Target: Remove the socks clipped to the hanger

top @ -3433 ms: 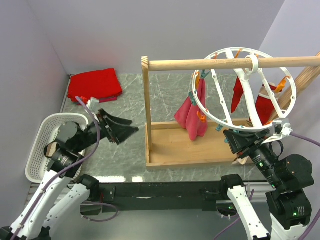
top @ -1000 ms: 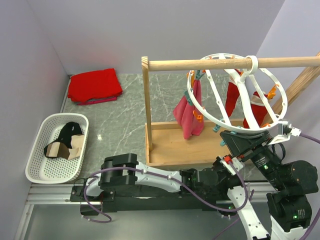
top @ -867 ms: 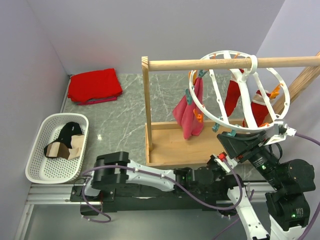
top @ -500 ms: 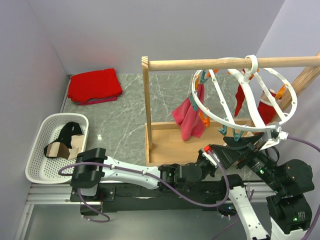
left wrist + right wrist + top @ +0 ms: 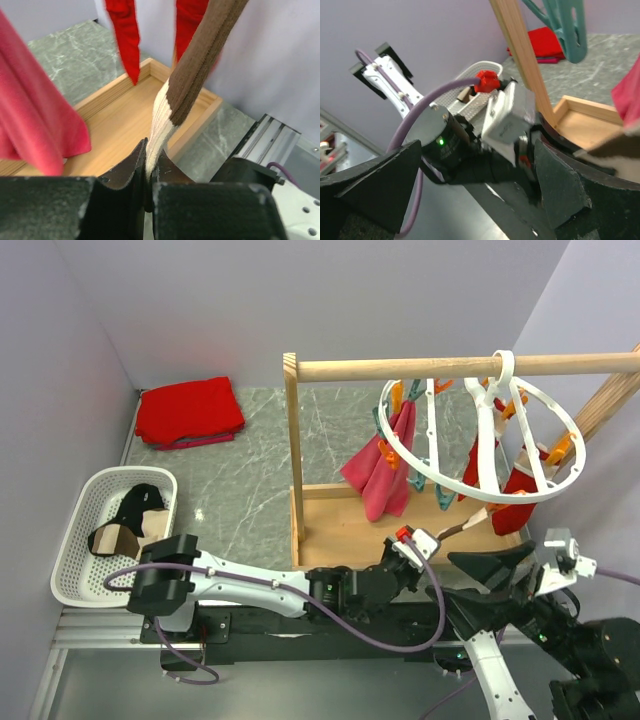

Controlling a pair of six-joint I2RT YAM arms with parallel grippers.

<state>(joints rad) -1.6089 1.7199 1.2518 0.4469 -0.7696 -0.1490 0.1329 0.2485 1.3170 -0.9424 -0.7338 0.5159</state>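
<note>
The white ring hanger [image 5: 548, 410] hangs by its hook from the wooden rail [image 5: 400, 369]. A pink sock [image 5: 378, 472] and two red socks [image 5: 521, 483] dangle from its pegs. A brown-and-cream sock [image 5: 470, 523] stretches slantwise from the ring's near rim down to my left gripper [image 5: 442, 534]. In the left wrist view that gripper [image 5: 149, 167] is shut on the cream end of this sock [image 5: 200, 60], which is taut. My right gripper [image 5: 442, 576] stands wide open close by, holding nothing; between its fingers [image 5: 565, 190] the left arm's wrist shows.
A white basket [image 5: 75, 580] at the left holds a black sock [image 5: 140, 502] and a brown-and-cream one [image 5: 120, 538]. A folded red cloth [image 5: 190, 410] lies at the back. The rail's wooden base tray [image 5: 345, 530] and post [image 5: 293, 460] stand beneath the hanger.
My right gripper opened, let go of the hanger's rim and drew back. The left arm reached right under the hanger and holds the brown-and-cream sock. The ring swung and tilted.
</note>
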